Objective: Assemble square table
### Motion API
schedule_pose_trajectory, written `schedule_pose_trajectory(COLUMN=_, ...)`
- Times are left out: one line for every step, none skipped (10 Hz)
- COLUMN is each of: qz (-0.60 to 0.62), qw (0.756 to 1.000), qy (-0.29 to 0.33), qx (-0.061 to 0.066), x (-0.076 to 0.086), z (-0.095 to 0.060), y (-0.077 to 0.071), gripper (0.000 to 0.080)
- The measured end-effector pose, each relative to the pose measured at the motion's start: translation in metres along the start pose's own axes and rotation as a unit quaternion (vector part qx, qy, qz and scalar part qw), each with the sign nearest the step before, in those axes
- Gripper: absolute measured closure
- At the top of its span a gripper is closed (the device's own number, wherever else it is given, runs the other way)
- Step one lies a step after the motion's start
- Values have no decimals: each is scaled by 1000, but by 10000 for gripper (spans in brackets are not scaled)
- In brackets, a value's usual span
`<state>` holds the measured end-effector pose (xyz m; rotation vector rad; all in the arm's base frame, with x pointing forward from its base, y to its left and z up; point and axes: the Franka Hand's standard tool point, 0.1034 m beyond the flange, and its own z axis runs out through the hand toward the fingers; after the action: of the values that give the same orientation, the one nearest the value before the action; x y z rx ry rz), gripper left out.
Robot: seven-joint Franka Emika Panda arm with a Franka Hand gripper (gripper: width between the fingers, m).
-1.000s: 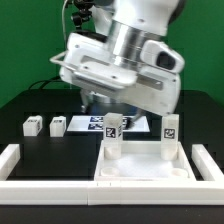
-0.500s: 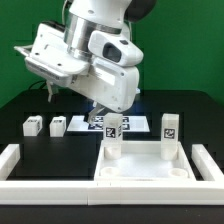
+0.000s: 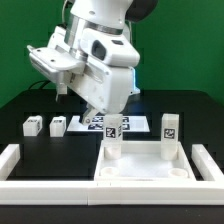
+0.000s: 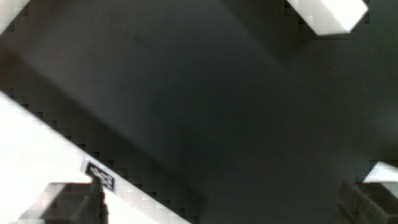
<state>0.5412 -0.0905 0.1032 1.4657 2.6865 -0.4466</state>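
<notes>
Worktop (image 3: 30,105) in the exterior view is black. On it we see the marker board (image 3: 92,122) lying flat behind the square table top (image 3: 140,170), and a long white rail (image 3: 100,192) runs along the front. The arm (image 3: 100,55) hangs in front of the board's far edge and hides part of it.

The top is a white tray with a raised rim, set at the front towards the exterior view's right. The left standing leg (image 3: 113,138) and right standing leg (image 3: 170,135) are upright at its far corners, tags facing us. The outer loose leg (image 3: 32,126) and inner loose leg (image 3: 57,125) lie towards the exterior view's left. The gripper (image 3: 62,90) hovers just to the right of them, jaws spread wide and holding nothing.

Since a second ago, the arm has swung towards the exterior view's left.

In the wrist view we see mostly dark worktop (image 4: 196,100). Blurred white pieces sit at the edges, one of them a tagged piece (image 4: 98,178) that we cannot identify.
</notes>
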Motion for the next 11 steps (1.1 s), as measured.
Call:
schedule_pose_trajectory(qz=39, qw=999, qy=3, qx=6, x=-1, z=5, y=-9, gripper=150)
schedule_pose_trajectory(qz=90, qw=996, qy=8, qx=9, x=0, z=9, y=-20, gripper=150)
schedule_pose_trajectory(qz=126, qw=992, qy=11, qx=16, x=3, z=16, y=-34, gripper=150)
schedule_pose_trajectory(qz=166, qw=986, qy=17, qx=27, x=6, z=26, y=-49, gripper=150)
schedule_pose_trajectory(qz=209, qw=977, qy=27, qx=35, x=8, z=38, y=-68, gripper=150)
schedule_pose_trajectory(qz=237, qw=970, qy=39, qx=42, x=5, z=46, y=-82, gripper=150)
schedule_pose_trajectory(qz=280, qw=958, qy=42, qx=44, x=5, z=48, y=-85, gripper=150)
schedule_pose_trajectory(qz=312, qw=948, qy=41, qx=45, x=6, z=47, y=-83, gripper=150)
schedule_pose_trajectory(qz=335, qw=940, qy=40, qx=46, x=7, z=47, y=-82, gripper=150)
schedule_pose_trajectory(qz=359, qw=931, qy=40, qx=47, x=8, z=47, y=-82, gripper=150)
schedule_pose_trajectory(qz=393, qw=917, qy=38, qx=49, x=9, z=47, y=-81, gripper=150)
